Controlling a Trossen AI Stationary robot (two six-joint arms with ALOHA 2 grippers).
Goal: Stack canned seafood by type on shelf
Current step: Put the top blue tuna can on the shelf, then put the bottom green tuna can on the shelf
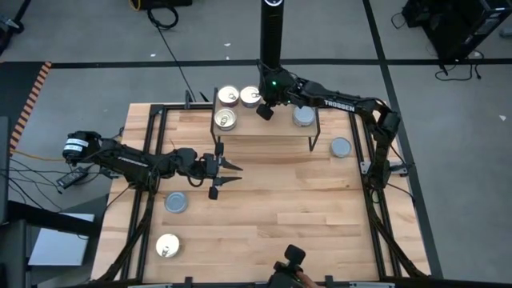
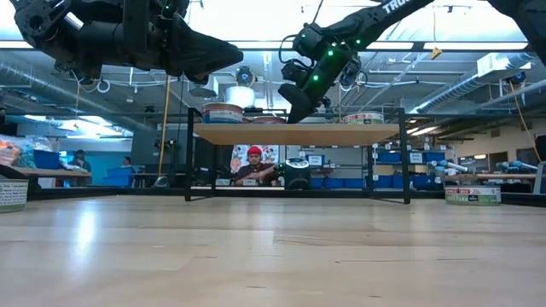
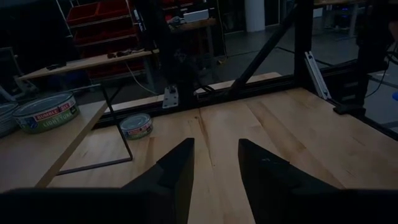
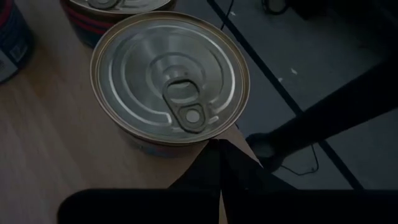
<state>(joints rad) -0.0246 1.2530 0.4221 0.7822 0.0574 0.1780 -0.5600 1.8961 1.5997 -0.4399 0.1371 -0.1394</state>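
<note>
right gripper (image 1: 265,111) clenched, empty; left gripper (image 1: 234,174) parted | shelf (image 1: 264,128): five tins; tabletop: three

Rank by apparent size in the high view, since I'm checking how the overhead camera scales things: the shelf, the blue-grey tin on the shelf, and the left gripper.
1. The shelf, clearly largest.
2. The left gripper, open above the table.
3. The blue-grey tin, smallest; the gripper sits nearer the camera, so that gap is unsure.

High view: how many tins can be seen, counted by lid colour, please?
Gold-lid tins: 4, three on the shelf and one on the table.
Blue-grey-lid tins: 3, one on the shelf and two on the table.
Total: 7 tins visible from above.
</note>
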